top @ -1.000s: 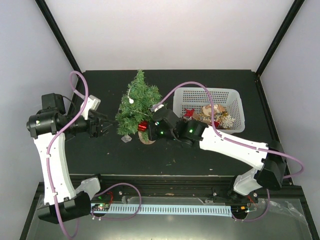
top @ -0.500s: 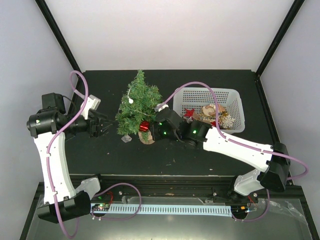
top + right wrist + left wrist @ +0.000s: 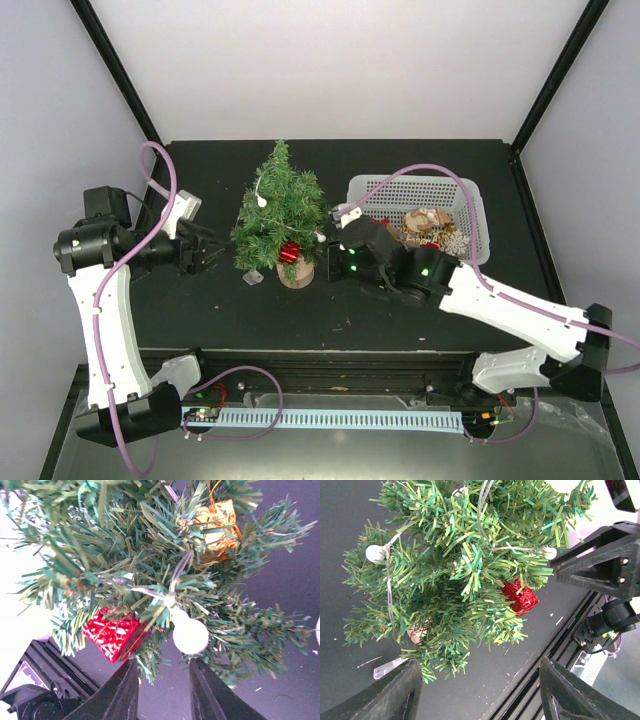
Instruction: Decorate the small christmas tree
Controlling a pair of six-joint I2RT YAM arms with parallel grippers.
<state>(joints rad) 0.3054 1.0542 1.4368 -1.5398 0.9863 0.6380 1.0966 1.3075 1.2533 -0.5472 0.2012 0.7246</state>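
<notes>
Half-hiding stump (image 3: 417, 632), small christmas tree (image 3: 465, 565), top cropped

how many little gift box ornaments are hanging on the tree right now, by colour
red gift box: 1
gold gift box: 1
total showing on the small christmas tree: 2

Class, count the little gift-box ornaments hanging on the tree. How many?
2: a red gift box low on the small christmas tree, and a gold gift box among its branches; others may be hidden.
</notes>
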